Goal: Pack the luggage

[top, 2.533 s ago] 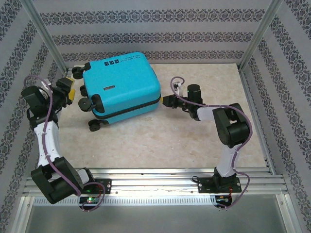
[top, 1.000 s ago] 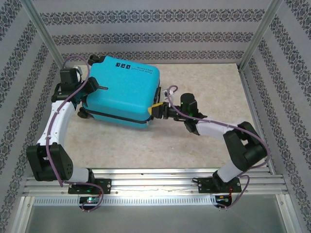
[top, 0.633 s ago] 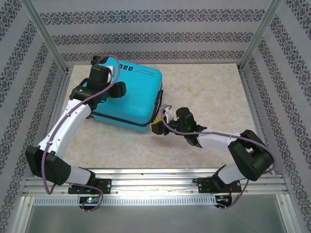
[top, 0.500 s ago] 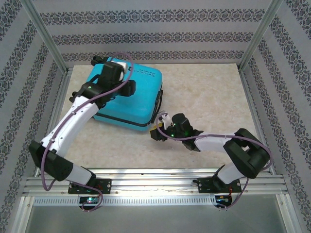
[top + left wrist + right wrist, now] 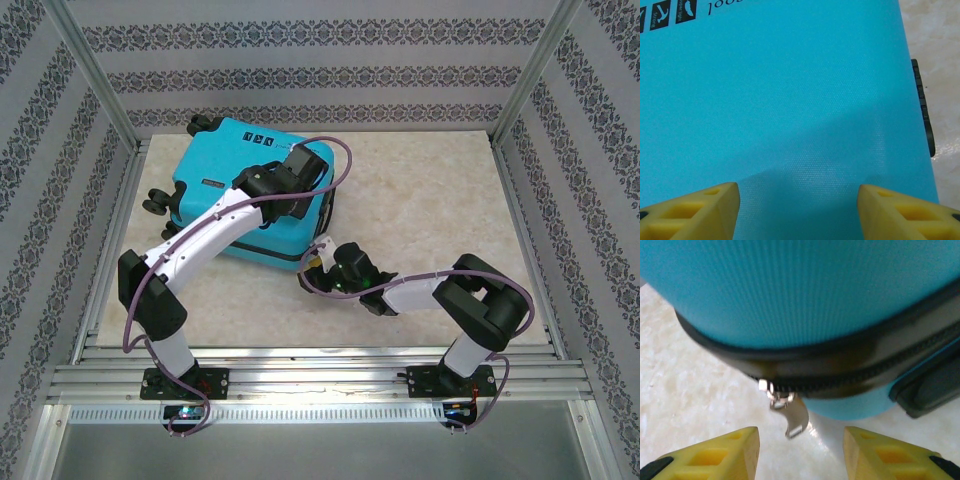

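Note:
The luggage (image 5: 215,165) is a turquoise hard-shell suitcase lying flat and closed at the back left of the table. My left gripper (image 5: 292,200) hovers over its top shell (image 5: 790,100), yellow fingertips (image 5: 695,212) spread wide, nothing between them (image 5: 799,210). My right gripper (image 5: 312,265) is low on the table at the suitcase's near right corner. There its open jaws (image 5: 800,455) face the black zipper band (image 5: 830,365). The silver zipper pull (image 5: 792,417) hangs just ahead of the gap, untouched.
Black wheels (image 5: 155,200) stick out at the suitcase's left end and a black side handle (image 5: 922,107) runs along its right edge. Bare marbled table (image 5: 430,190) stretches to the right. Patterned walls and metal posts (image 5: 525,85) enclose the workspace.
The left arm swung from the suitcase's left side over its top. The suitcase turned and shifted. The right gripper slid down to the near corner by the zipper pull.

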Controlling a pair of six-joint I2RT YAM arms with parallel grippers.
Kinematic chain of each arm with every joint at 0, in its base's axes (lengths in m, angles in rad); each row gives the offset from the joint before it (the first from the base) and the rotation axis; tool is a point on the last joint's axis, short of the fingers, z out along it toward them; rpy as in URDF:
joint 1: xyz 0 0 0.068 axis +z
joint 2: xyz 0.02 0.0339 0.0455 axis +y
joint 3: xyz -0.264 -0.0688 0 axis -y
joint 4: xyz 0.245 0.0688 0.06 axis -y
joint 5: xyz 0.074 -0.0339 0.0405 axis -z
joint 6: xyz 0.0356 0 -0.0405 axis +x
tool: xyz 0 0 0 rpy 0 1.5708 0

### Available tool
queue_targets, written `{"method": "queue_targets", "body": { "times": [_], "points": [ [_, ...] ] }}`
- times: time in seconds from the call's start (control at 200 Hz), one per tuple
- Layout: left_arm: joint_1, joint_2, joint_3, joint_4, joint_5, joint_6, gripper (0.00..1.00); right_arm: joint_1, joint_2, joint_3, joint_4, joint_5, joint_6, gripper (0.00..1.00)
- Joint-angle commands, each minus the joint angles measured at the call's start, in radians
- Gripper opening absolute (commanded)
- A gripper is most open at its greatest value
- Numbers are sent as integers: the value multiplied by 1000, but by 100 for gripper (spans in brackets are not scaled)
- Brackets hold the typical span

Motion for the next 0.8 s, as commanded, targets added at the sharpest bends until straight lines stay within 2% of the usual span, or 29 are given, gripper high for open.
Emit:
{"method": "queue_targets", "body": {
  "times": [0.0,0.155,0.35,0.48,0.625,0.675,0.794],
  "points": [
    [-7,-6,29,-38,-40,12,63,10,-10,24,35,55,-16,48],
    [-7,-5,28,-34,-31,1,63,10,-24,41,26,99,-1,45],
    [-10,-8,34,-34,-24,-6,63,10,-32,46,46,115,15,29],
    [-16,-8,36,-27,-21,-13,63,10,-31,34,71,98,0,23],
    [-35,5,53,-28,-31,-11,64,7,-35,26,78,83,-25,8],
    [-43,14,63,-33,-35,-11,64,4,-38,21,80,80,-29,0],
    [-64,38,82,-55,-77,-13,64,-7,-54,-9,128,51,-48,0]
  ]
}}
